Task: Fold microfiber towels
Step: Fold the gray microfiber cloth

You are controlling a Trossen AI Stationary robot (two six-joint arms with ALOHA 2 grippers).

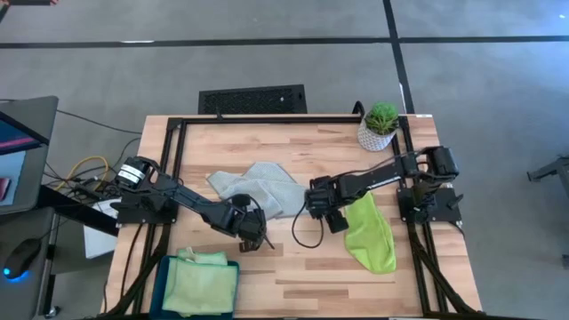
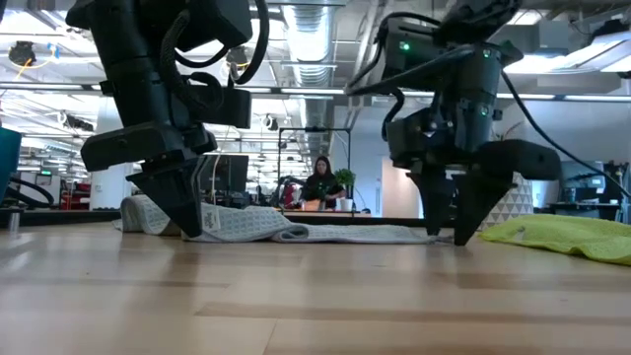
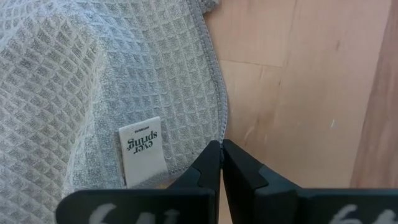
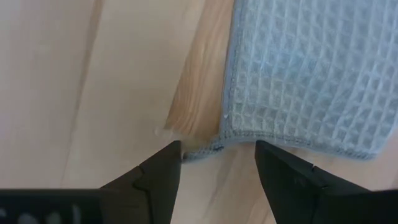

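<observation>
A pale grey-green waffle towel [image 1: 258, 187] lies crumpled and flat on the table's middle; it also shows in the low view [image 2: 256, 229]. My left gripper [image 1: 252, 236] is shut at the towel's near left corner, fingertips down at the table [image 2: 185, 225]. My right gripper [image 1: 313, 209] is open. Its fingers stand on either side of the towel's near right corner [image 4: 214, 148], low at the table [image 2: 458, 225]. A lime green towel [image 1: 369, 233] lies flat near the table's right edge. My left gripper [image 3: 221, 146] is shut on the towel's hemmed corner [image 3: 222, 127], beside a white label [image 3: 144, 149]. Only the hem's edge reaches the fingertips. The fingers point down from above. The towel lies on the table, slack.
A teal bin [image 1: 163, 277] at the near left holds folded light green cloths [image 1: 203, 283]. A potted plant [image 1: 380, 124] stands at the far right corner. Bare wood lies between the two grippers and toward the near edge. A person sits far off in the room [image 2: 320, 185].
</observation>
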